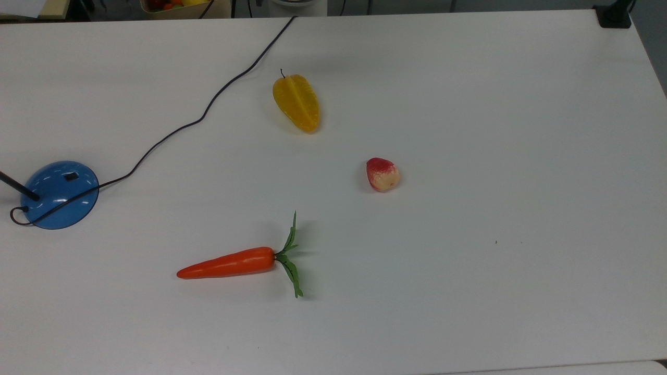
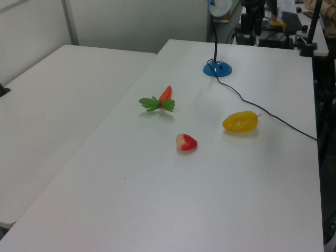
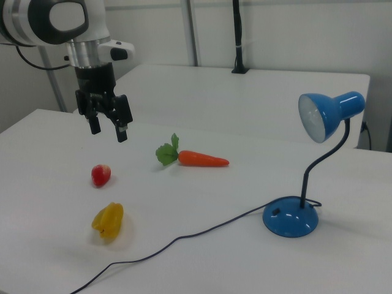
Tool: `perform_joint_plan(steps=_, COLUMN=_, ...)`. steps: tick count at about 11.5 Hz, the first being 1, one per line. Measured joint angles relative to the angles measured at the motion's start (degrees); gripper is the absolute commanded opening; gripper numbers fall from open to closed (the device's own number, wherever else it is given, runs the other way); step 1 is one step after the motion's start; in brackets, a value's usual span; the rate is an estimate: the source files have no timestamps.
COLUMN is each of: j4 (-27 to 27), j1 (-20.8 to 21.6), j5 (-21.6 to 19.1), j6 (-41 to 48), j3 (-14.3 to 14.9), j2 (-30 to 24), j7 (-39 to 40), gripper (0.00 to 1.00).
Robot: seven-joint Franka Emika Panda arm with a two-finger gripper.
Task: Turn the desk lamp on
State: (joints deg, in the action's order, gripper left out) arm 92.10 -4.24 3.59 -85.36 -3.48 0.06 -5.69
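The desk lamp has a glossy blue dome base (image 1: 60, 194) at the top view's far left, with a small dark switch (image 1: 71, 176) on its top. Its base (image 3: 290, 218) carries a thin black curved stem up to a blue shade (image 3: 327, 114) in the right view. The lamp's base (image 2: 217, 69) sits at the table's far end in the left view. My gripper (image 3: 108, 133) hangs open and holds nothing. It is above the table at the right view's left, far from the lamp.
A black cord (image 1: 208, 107) runs from the base across the table. An orange carrot (image 1: 229, 263), a yellow starfruit (image 1: 297, 103) and a red-and-cream fruit (image 1: 382, 174) lie on the white table (image 1: 521, 156). The red fruit (image 3: 101, 175) appears below my gripper in the right view.
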Motion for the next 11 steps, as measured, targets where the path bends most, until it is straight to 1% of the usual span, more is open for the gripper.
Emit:
perform_joint_plan(steps=3, j4=0.00, j1=-0.01, j5=0.00, j6=0.05, j3=0.00, j2=0.00, j7=0.00, gripper=1.00)
perform_joint_plan(steps=4, j4=0.01, j1=-0.01, j5=0.00, j6=0.05, j3=0.00, j2=0.02, j7=0.00, gripper=0.84)
perform_joint_plan(steps=5, j4=0.01, j1=-0.07, j5=0.00, j6=0.05, j3=0.01, j2=0.08, j7=0.00, gripper=0.66)
perform_joint_plan(steps=6, j4=0.01, j1=-0.32, j5=0.00, j6=0.05, j3=0.05, j2=0.15, j7=0.00, gripper=0.53)
perform_joint_plan(steps=8, j4=0.01, j1=-2.26, j5=0.00, j6=-0.84, j3=0.15, j2=0.21, j7=0.00, gripper=0.25)
perform_joint_plan(steps=9, j4=0.00, j1=-3.49, j5=0.00, j6=-2.21, j3=0.18, j2=0.23, j7=0.00, gripper=0.13)
perform_joint_plan(steps=10, j4=0.01, j1=-4.49, j5=0.00, j6=-3.46, j3=0.20, j2=0.33, j7=0.00, gripper=0.04)
perform_joint_plan(steps=11, j4=0.01, j1=-5.14, j5=0.00, j6=-4.31, j3=0.22, j2=0.55, j7=0.01, gripper=0.00)
